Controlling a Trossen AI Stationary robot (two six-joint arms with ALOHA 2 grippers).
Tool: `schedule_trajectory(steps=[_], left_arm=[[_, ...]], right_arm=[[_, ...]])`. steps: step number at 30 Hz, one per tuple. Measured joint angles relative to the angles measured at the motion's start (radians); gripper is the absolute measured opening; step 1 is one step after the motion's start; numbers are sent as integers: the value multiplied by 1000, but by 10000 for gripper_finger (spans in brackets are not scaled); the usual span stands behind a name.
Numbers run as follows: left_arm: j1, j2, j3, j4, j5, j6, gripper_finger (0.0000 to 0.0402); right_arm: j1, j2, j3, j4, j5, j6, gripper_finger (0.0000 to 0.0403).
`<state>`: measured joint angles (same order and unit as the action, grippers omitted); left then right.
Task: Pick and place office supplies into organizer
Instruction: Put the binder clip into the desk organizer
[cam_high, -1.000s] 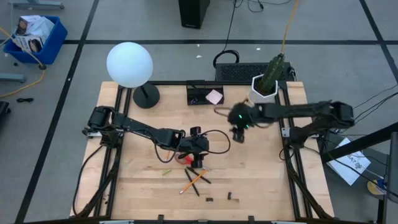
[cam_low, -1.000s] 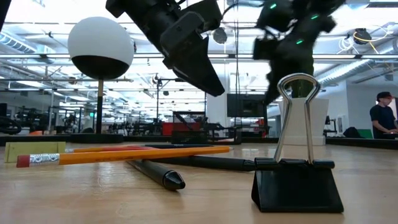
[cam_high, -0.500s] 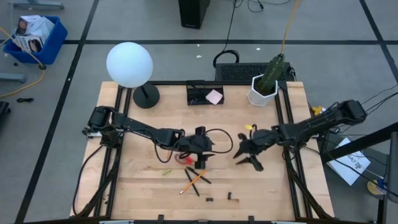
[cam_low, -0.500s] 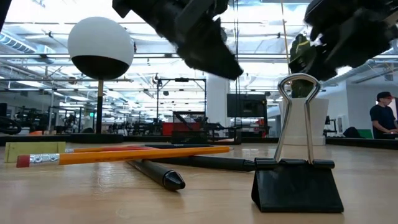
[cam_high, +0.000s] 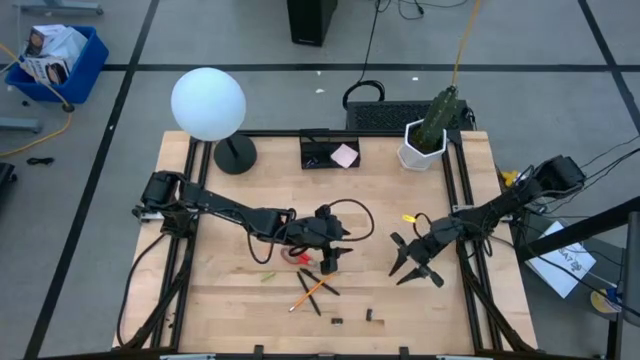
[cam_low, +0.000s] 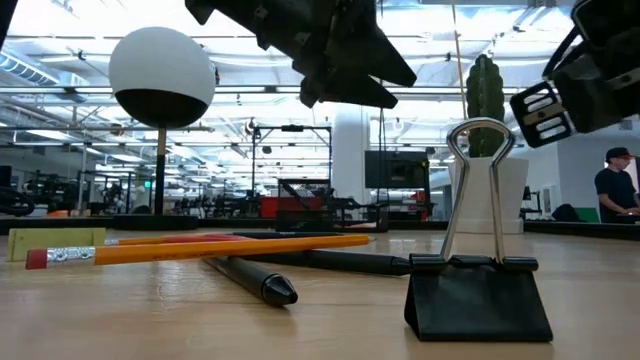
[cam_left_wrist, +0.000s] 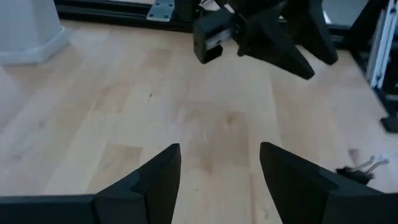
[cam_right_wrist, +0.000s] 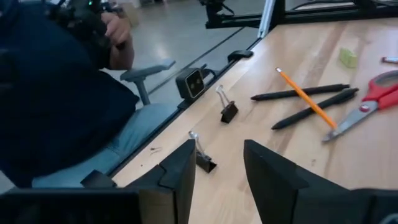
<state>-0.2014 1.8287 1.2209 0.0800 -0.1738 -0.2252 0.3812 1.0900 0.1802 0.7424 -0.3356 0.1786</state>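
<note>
The red-handled scissors (cam_high: 297, 256) lie flat mid-table, with an orange pencil (cam_high: 308, 293) and black pens (cam_high: 320, 282) crossed just nearer. Two black clips (cam_high: 337, 321) (cam_high: 370, 316) stand by the near edge. The black organizer (cam_high: 320, 152) sits at the far edge with the pink sticky-note pad (cam_high: 345, 155) in it. My left gripper (cam_high: 332, 260) hovers open just right of the scissors. My right gripper (cam_high: 412, 270) hangs open farther right, over bare wood. The right wrist view shows the scissors (cam_right_wrist: 367, 102), pencil (cam_right_wrist: 308, 99) and clips (cam_right_wrist: 229, 110).
A globe lamp (cam_high: 208, 103) on a round black base (cam_high: 235, 153) and a white plant pot (cam_high: 422, 148) stand along the far edge. A small green eraser (cam_high: 267, 276) lies left of the pens. A seated person (cam_right_wrist: 50, 93) shows beyond the table. Bare wood (cam_high: 220, 300) lies near-left.
My right gripper has swung from beside the plant pot toward the near edge and somewhat rightward, turning as it went. My left gripper has shifted slightly right and higher. Nothing on the table has moved.
</note>
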Motion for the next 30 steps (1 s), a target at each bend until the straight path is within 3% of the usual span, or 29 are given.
schedule_trajectory(steps=[8, 15, 22, 30], left_arm=[[-6, 0, 0, 210, 5, -23, 228], [14, -30, 0, 438, 120, -13, 228], [-3, -122, 0, 374, 192, -9, 228], [-55, -173, 0, 316, 166, 111, 228]], right_arm=[[86, 121, 54, 14, 57, -99, 126], [99, 270, 129, 11, 77, -189, 125], [98, 403, 171, 94, 104, -252, 125], [99, 493, 174, 148, 130, -227, 125]])
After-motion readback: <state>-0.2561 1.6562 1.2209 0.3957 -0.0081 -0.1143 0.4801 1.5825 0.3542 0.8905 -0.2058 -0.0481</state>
